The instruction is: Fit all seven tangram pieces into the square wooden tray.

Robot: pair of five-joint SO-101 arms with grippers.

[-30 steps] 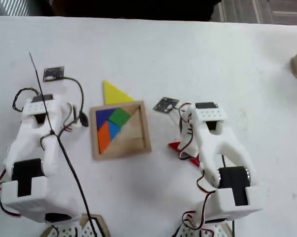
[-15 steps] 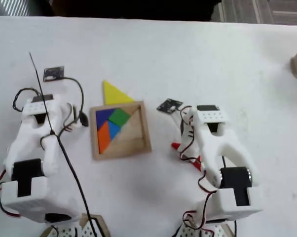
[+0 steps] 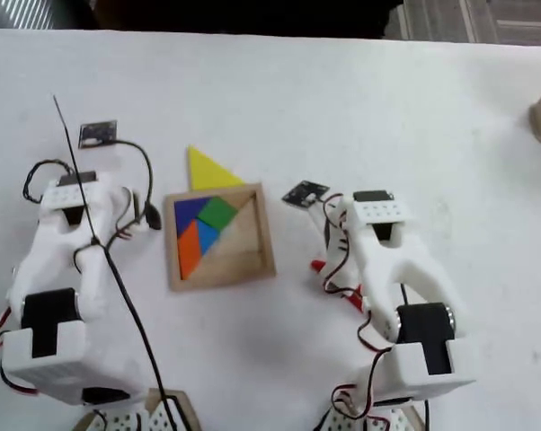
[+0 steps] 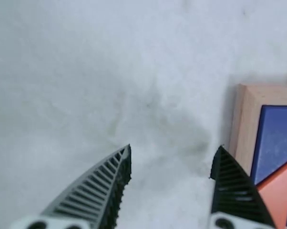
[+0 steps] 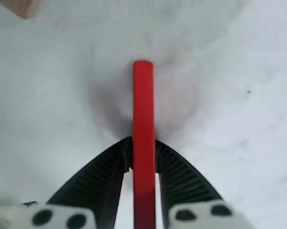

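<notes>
On the white table [image 3: 387,108] the square wooden tray [image 3: 267,232] lies between the two white plastic arms, its raised rim pale and smooth. Its left half holds four flat pieces fitted edge to edge: a blue piece [image 3: 188,214], a green piece [image 3: 219,212], an orange piece [image 3: 189,249] and a small light-blue piece [image 3: 207,233]. The right half is bare wood. A yellow triangle [image 3: 209,171] lies flat on the table just beyond the tray's far edge, a short side toward the rim. The right arm's fingers [image 5: 103,176], black and ribbed, are closed on a red piece [image 5: 143,124], which stands on edge between them as a thin, straight slab just above the table, to the right of the tray and apart from it. The left arm's fingers [image 4: 98,191], pointed and ridged, are spread apart with nothing between them. They are over bare table just beside the tray's left rim [image 4: 241,119].
</notes>
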